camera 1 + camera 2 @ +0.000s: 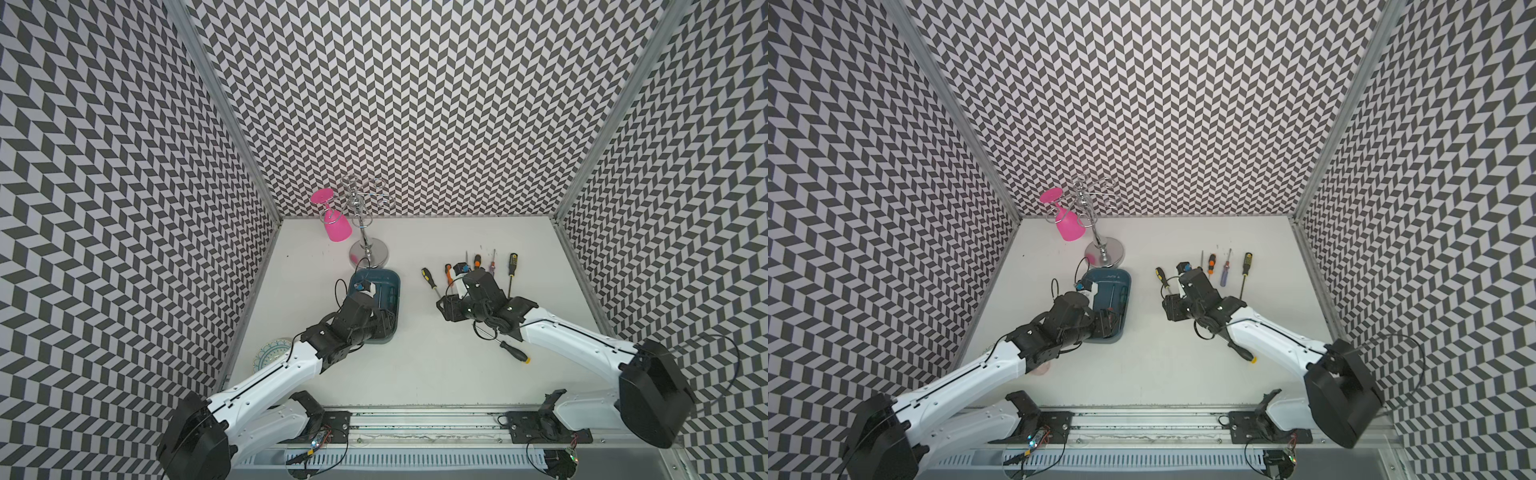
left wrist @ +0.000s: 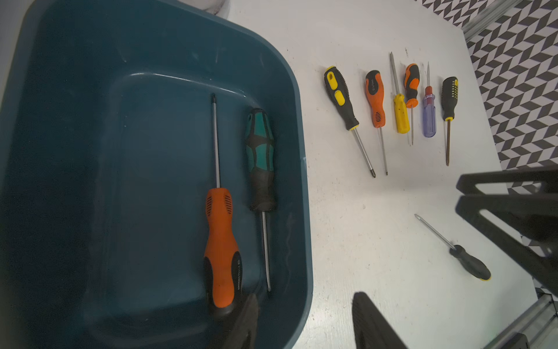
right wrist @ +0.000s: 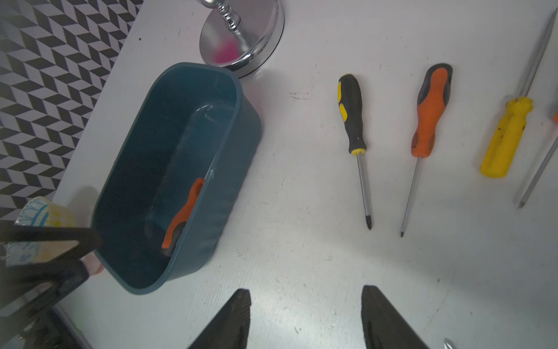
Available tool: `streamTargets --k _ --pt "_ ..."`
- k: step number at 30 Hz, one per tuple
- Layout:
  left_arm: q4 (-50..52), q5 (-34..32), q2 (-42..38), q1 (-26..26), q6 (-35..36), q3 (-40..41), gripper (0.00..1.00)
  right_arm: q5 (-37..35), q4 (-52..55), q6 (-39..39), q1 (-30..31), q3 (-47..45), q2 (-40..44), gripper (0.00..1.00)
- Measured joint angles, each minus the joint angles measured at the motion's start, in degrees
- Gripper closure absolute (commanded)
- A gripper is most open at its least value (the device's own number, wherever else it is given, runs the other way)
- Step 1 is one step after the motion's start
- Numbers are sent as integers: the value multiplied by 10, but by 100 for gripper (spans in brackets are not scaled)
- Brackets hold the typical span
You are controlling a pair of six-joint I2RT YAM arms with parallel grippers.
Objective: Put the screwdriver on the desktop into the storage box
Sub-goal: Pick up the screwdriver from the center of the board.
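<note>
- Two screwdrivers lie in the box (image 2: 299, 136), side by side and head to tail. The orange screwdriver (image 2: 222, 247) has a black butt and a long shaft, and the green screwdriver (image 2: 259, 157) has black bands.
- Seven more lie on the desktop (image 1: 415, 365). In the top views six of them form a row at about 2 o'clock from its middle, partly hidden by my right wrist.
- In the left wrist view I can see all six: a black-yellow one (image 2: 339, 96), an orange-grey one (image 2: 375, 99), a yellow one (image 2: 401, 114), a short orange-black one (image 2: 411, 84), a clear violet one (image 2: 428, 114) and a black dotted one (image 2: 450, 96).
- The seventh, a black loner (image 1: 513, 351) with a yellow cap, lies apart at 4 o'clock, just beside my right forearm.
- My left gripper (image 2: 305, 296) is unclenched and grasps nothing. Its fingers hang above the box.
- My right gripper (image 3: 305, 290) is spread wide over bare desktop between box and row, also grasping nothing.
- The box sits at 9 o'clock. It is dark teal and deep, with rounded corners.
- The desktop is white and scuffed, with a few dark specks.
- A chrome stand (image 1: 368, 253) is at 11 o'clock, just beyond the box, and a pink glass (image 1: 334, 226) hangs on it upside down.
- A patterned plate (image 1: 268, 353) is at 8 o'clock, partly under my left arm.
- Black-and-white chevron walls (image 1: 415, 104) close three sides, and an aluminium rail (image 1: 415, 419) runs along the near edge.
</note>
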State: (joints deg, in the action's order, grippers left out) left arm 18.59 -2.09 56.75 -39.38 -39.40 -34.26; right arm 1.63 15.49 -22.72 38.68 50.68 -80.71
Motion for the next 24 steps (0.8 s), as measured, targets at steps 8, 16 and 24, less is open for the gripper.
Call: streamTargets --k 8,16,24 --pt "4 -2 -48 0 -12 11 43 -23 15 31 -24 134 -154 42" --pt "8 -4 -67 0 -19 18 43 -17 42 47 -58 236 -281 50" --pt "17 -9 -67 0 -25 25 43 -22 70 62 -59 288 -346 52"
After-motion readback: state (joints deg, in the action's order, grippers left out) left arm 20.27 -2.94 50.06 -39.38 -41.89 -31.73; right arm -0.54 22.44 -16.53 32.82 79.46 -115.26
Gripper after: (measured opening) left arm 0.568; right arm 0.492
